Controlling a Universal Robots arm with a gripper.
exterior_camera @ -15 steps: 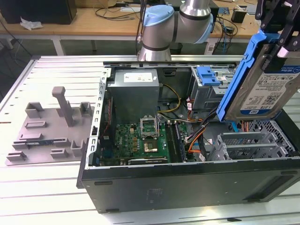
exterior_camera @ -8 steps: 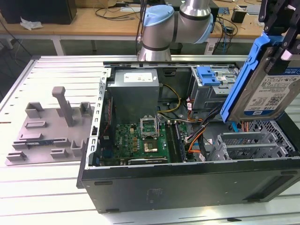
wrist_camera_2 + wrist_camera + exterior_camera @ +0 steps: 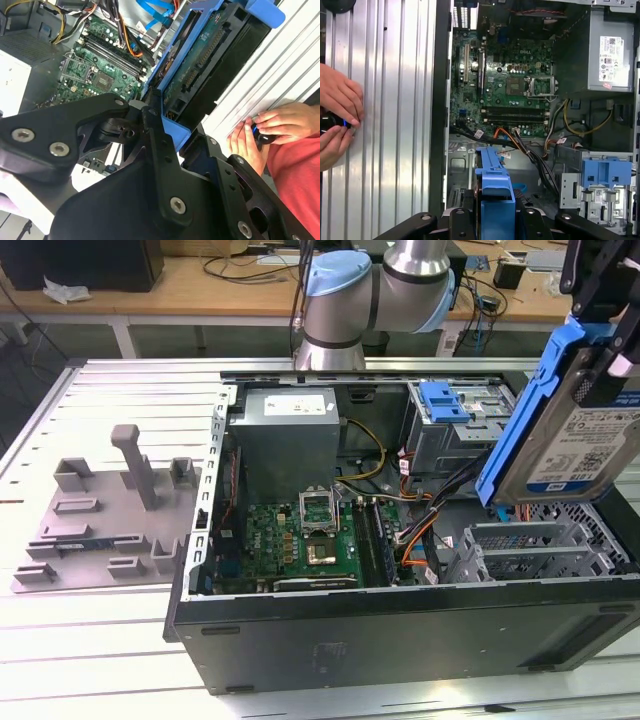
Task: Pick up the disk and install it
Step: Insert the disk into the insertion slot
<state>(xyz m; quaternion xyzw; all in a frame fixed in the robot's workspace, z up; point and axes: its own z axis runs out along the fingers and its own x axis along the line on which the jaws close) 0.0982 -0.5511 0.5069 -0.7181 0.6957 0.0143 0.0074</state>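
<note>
At the exterior view's left, a grey fixture (image 3: 105, 510) is being carried by the counter (image 3: 60, 640), well apart from the work. Beside it, the open computer case (image 3: 400, 630) is being shown with its motherboard (image 3: 300, 540) and power supply (image 3: 285, 435) exposed. Further toward the exterior view's right, a blue tray (image 3: 445, 400) is being borne atop the drive cage (image 3: 440, 445), with cables (image 3: 420, 525) bunched just below.

At the far right, the disk (image 3: 580, 440) is being held aloft by the pincer (image 3: 605, 330). In the second wrist view its fingers (image 3: 150, 120) are being pressed onto the blue bracket (image 3: 175, 132), clamped on it. The disk's long axis is being held steeply tilted, nearly upright. The cage lies lower and toward the exterior view's left of it, near but apart.

The air above the case is judged open, though the case's rim and the cables are crowding the cage. In the first wrist view a person's hands (image 3: 337, 115) are being rested on the counter outside the case wall.
</note>
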